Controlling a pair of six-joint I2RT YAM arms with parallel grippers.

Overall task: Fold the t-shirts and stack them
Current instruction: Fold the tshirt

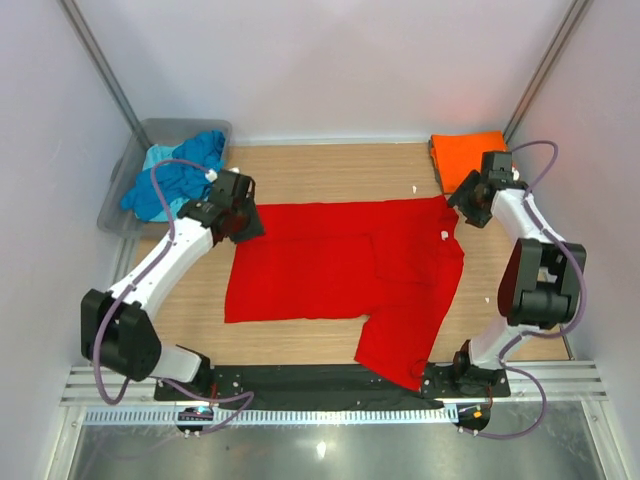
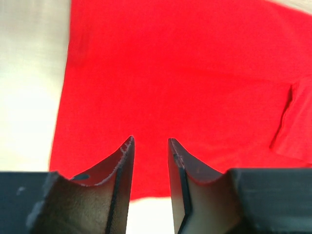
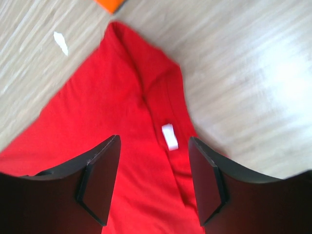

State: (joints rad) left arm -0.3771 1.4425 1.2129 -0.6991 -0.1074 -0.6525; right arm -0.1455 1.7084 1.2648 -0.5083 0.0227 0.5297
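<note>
Red shirt flat mid-table, sleeve trailing toward 5 o'clock. Next fold, judged: pinch near edge at both corners together, lift evenly, keep cloth taut. Left gripper above 10 o'clock corner: jaws narrowly parted, empty. Right gripper above collar, 2 o'clock: jaws wide, empty. Orange shirt folded, 1 o'clock.

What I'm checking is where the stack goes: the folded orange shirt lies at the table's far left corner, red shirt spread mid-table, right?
No: the orange shirt lies at the far right corner of the table, not the left, as the top external view shows. The red shirt is indeed spread mid-table.
</note>
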